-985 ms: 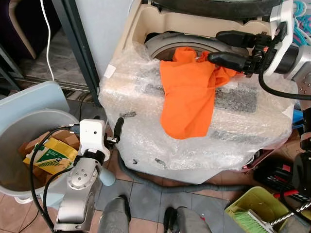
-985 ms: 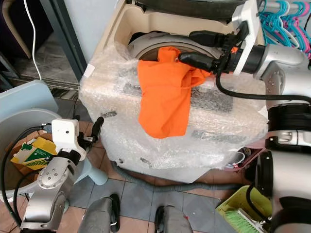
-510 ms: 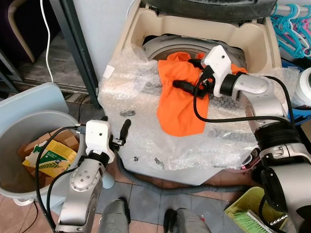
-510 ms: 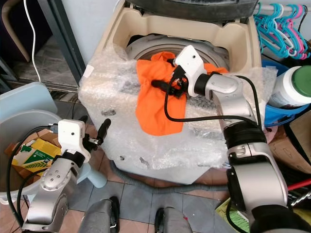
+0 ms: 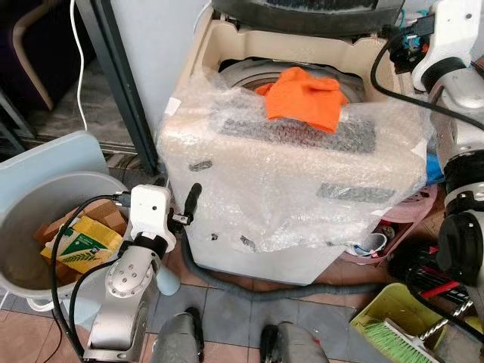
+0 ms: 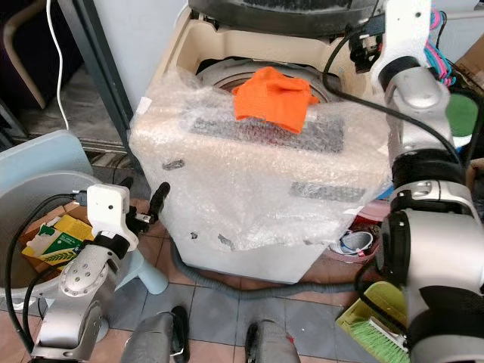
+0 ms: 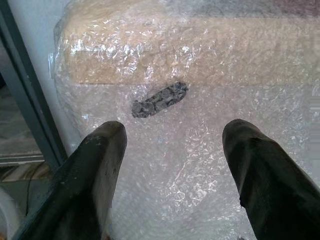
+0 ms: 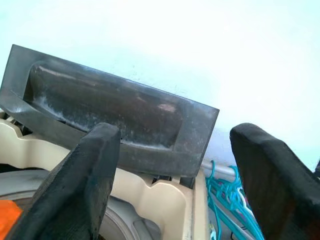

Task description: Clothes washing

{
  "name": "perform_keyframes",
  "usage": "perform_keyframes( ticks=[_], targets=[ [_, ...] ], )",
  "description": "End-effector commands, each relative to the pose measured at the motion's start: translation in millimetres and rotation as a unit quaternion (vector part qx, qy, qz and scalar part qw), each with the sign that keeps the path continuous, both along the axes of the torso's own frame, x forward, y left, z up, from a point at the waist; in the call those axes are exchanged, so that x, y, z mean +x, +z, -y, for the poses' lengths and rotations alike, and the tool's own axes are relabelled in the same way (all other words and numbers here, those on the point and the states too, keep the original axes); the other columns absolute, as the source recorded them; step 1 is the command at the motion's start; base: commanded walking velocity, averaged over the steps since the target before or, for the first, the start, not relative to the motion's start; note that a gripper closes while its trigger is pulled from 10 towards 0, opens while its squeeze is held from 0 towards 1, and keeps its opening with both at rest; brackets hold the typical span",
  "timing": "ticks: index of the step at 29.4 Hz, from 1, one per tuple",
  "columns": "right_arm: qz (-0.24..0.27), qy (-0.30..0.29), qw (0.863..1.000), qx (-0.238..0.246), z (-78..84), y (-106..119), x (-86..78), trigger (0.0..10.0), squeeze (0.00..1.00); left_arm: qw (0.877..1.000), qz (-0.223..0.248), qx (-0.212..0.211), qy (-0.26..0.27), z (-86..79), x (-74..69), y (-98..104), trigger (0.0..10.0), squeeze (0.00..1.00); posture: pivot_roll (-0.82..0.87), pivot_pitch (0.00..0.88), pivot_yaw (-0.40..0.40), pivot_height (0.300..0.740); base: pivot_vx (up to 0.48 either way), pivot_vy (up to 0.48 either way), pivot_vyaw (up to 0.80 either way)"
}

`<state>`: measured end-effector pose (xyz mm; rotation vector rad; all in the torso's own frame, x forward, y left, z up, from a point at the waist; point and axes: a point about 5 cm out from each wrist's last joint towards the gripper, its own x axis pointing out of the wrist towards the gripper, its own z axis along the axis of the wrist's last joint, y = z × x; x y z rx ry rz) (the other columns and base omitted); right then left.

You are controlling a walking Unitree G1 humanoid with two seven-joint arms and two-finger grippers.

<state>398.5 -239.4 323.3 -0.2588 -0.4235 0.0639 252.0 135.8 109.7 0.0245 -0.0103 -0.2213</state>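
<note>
An orange cloth [image 5: 306, 97] lies bunched on the front rim of the open beige washing machine [image 5: 249, 197], partly over the drum opening and partly on the bubble wrap covering it. My right arm [image 5: 446, 53] is raised at the machine's back right corner. The right gripper [image 8: 175, 132] is open and empty, and faces the raised dark lid [image 8: 110, 115]. Low by the machine's front left side, my left gripper [image 5: 189, 206] is open with nothing between its fingers [image 7: 100, 165], close to the bubble-wrapped front.
A grey tub [image 5: 23, 204] holding cardboard boxes stands on the floor at the left. A dark metal post [image 5: 128, 83] rises beside the machine. A grey hose [image 5: 249, 291] runs along its base. At the right are a green basket [image 5: 389, 314] with a brush and teal hangers [image 6: 437, 49].
My right gripper has let go of the orange cloth and risen toward the lid at the back right. The cloth no longer hangs down the front; it sits bunched on the rim.
</note>
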Motion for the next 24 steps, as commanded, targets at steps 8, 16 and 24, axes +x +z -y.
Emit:
perform_keyframes(
  ticks=[8, 16, 24],
  targets=[
    [0.036, 0.107, 0.993, -0.025, -28.2, -20, -15.9, 10.0, 1.0, 1.0, -0.008, 0.011, 0.017, -4.1, 0.3, -4, 10.0, 0.0, -0.01, 0.147, -0.013, 0.74, 0.0, 0.0, 0.0],
    [-0.097, 0.326, 0.938, -0.07, -46.7, -60, -42.1, 10.0, 1.0, 1.0, -0.007, 0.009, 0.006, -1.2, 2.3, -4, 10.0, 0.0, -0.02, 0.139, -0.004, 0.74, 0.0, 0.0, 0.0],
    [-0.151, 0.397, 0.904, -0.052, -57.8, -77, -53.5, 10.0, 1.0, 1.0, -0.004, 0.006, 0.007, 0.3, 2.2, -3, 10.0, 0.0, -0.01, 0.137, -0.009, 0.74, 0.0, 0.0, 0.0]
  ],
)
